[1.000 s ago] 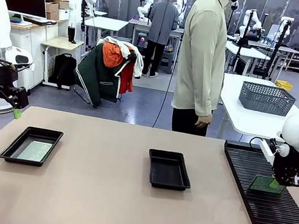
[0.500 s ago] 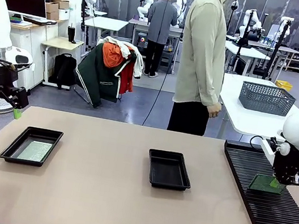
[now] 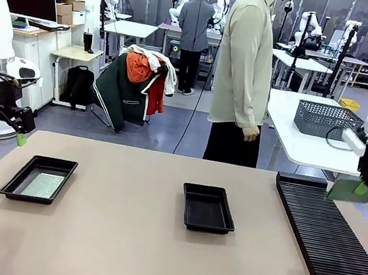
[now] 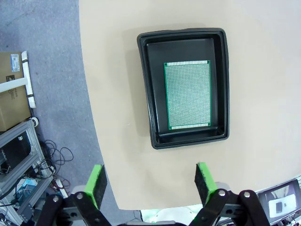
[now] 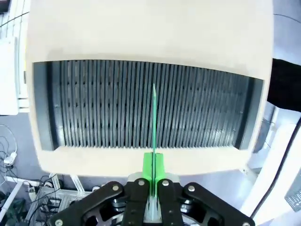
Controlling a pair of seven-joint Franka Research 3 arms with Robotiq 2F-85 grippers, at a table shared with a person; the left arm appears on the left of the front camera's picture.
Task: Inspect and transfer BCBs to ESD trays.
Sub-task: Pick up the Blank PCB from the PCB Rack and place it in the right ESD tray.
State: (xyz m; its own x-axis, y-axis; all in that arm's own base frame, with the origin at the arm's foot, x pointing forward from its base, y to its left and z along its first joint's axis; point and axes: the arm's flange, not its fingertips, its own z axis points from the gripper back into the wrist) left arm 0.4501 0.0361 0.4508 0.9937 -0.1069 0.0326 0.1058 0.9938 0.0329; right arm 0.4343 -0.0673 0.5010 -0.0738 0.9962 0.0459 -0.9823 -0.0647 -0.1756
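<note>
My right gripper [image 3: 361, 188] is shut on a green BCB [image 3: 345, 190] and holds it in the air above the middle of the black slotted rack [image 3: 328, 236]. In the right wrist view that BCB [image 5: 154, 127] shows edge-on, clamped between the green pads [image 5: 153, 172]. A second BCB [image 4: 188, 95] lies flat in the left ESD tray [image 4: 150, 94], which sits at the table's left [image 3: 15, 183]. The other ESD tray [image 3: 207, 208] stands empty at the table's middle. My left gripper [image 4: 149, 181] is open, hovering beyond the table's left edge [image 3: 21, 130].
A person [image 3: 245, 70] stands at the far side of the table, a hand hanging by the hip. A grey mesh basket [image 3: 328, 121] rests on the white table behind the rack. Open tabletop lies between the trays and the rack.
My right gripper has lifted the BCB up off the rack. The person has shifted slightly. My left arm has stayed still.
</note>
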